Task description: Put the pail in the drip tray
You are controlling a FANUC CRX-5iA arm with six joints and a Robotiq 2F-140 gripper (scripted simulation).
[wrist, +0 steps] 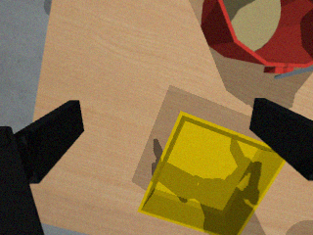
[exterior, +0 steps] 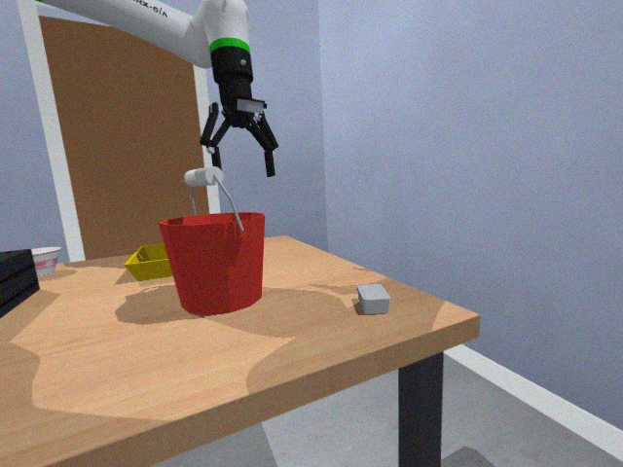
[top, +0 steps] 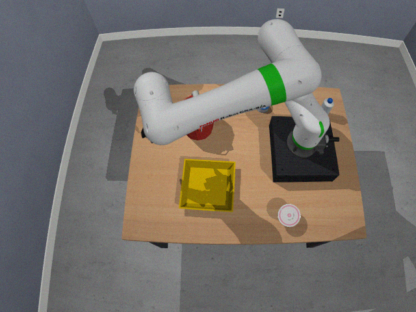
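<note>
The red pail (exterior: 216, 266) (top: 202, 132) (wrist: 254, 29) stands upright on the wooden table, its wire handle raised with a white grip (exterior: 202, 176) (top: 195, 93) on top. In the top view the arm's forearm hides most of it. The yellow drip tray (top: 208, 162) (exterior: 145, 264) (wrist: 205, 152) lies empty on the table, apart from the pail. My gripper (exterior: 243, 167) (wrist: 166, 115) is open and empty, pointing down, high above the table. In the wrist view the tray lies under it and the pail sits at the upper right edge.
A small grey box (exterior: 373, 298) lies near the table's corner. The arm's black base (top: 302, 168) (exterior: 15, 281) stands on the table. A white and pink cup (top: 288, 214) (exterior: 45, 259) and a white bottle with a blue cap (top: 327, 104) stand beside the base.
</note>
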